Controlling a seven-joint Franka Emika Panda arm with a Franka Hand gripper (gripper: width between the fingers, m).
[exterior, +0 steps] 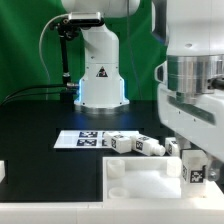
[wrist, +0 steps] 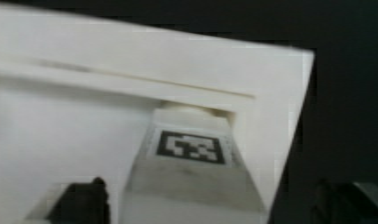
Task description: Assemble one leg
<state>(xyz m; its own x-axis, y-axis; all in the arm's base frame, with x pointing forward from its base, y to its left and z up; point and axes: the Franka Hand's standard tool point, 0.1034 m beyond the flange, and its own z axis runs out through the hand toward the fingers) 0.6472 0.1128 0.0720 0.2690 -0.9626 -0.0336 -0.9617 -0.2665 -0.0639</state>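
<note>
A white leg (wrist: 191, 150) with a black-and-white tag stands between my gripper's (wrist: 218, 205) dark fingers (wrist: 88, 200), its far end against the large white panel (wrist: 97, 90). A strip of background shows on each side between the leg and the fingers, so the gripper looks open around it. In the exterior view the same leg (exterior: 196, 170) stands upright under the gripper (exterior: 192, 158) at the right end of the panel (exterior: 135, 182). Whether its peg sits in a socket is hidden. More legs (exterior: 125, 143) lie behind the panel.
The marker board (exterior: 82, 138) lies on the black table behind the panel. The robot base (exterior: 100, 80) stands at the back. A small white part (exterior: 3, 171) sits at the exterior view's left edge. The arm's wrist (exterior: 195, 85) fills the right side.
</note>
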